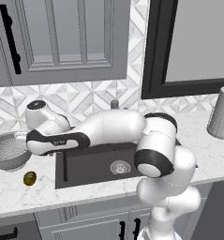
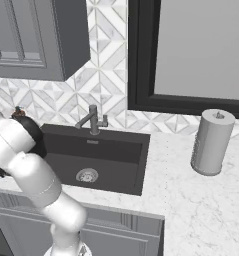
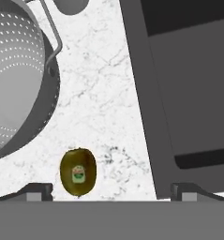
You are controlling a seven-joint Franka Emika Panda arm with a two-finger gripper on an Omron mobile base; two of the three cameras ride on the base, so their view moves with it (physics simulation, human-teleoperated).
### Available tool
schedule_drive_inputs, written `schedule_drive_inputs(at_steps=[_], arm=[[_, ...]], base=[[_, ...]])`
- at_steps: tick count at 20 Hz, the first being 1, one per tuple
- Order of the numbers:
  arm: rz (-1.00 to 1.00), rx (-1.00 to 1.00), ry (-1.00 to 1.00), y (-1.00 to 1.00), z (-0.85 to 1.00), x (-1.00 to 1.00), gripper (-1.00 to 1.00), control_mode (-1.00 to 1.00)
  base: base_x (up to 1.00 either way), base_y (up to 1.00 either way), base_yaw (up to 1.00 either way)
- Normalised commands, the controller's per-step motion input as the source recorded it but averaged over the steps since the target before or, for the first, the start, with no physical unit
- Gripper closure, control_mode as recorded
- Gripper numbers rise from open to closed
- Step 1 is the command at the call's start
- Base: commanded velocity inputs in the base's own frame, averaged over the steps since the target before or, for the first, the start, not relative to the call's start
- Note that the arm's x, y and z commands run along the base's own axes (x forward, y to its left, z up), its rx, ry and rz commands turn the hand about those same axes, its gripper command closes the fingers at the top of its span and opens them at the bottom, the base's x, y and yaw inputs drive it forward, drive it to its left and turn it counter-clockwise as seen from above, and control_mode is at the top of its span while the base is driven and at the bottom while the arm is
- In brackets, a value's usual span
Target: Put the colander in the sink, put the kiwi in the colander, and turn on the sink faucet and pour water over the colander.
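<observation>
The sink (image 1: pixel 92 166) sat set into the counter (image 1: pixel 19 192), with the sink faucet (image 2: pixel 93 120) behind it at 12 o'clock. The colander (image 1: pixel 8 150) stood on the counter at the sink's 9 o'clock, apart from the basin. The kiwi (image 1: pixel 30 178) lay on the counter at the colander's 5 o'clock, near it but not touching. A paper towel roll (image 2: pixel 211 142) stood at the sink's 3 o'clock.

The white arm (image 1: pixel 118 129) rises from the lower right of the left base view, bends at a dark-jointed elbow (image 1: pixel 153 161) and stretches out nearly level toward the left. Its wrist (image 1: pixel 41 115) folds back so the hand points downward. In the hand view the gripper (image 3: pixel 112 192) has its jaws spread wide, one fingertip (image 3: pixel 38 192) at each side, with nothing between them.
</observation>
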Motion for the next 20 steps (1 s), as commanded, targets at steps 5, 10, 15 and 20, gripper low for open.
schedule_drive_inputs(at_steps=[5, 10, 15, 20], arm=[[-0.08, 0.00, 0.00, 0.38, 0.00, 0.43, -1.00, -1.00], [-0.02, 0.00, 0.03, 0.31, -0.01, 0.36, -1.00, -1.00], [0.00, 0.00, 0.06, 0.13, 0.00, 0.07, -1.00, -1.00], [0.00, -0.04, 0.05, 0.07, -0.04, 0.00, -1.00, -1.00]], base=[[0.00, 0.00, 0.00], [0.00, 0.00, 0.00], [0.00, 0.00, 0.00], [0.00, 0.00, 0.00]])
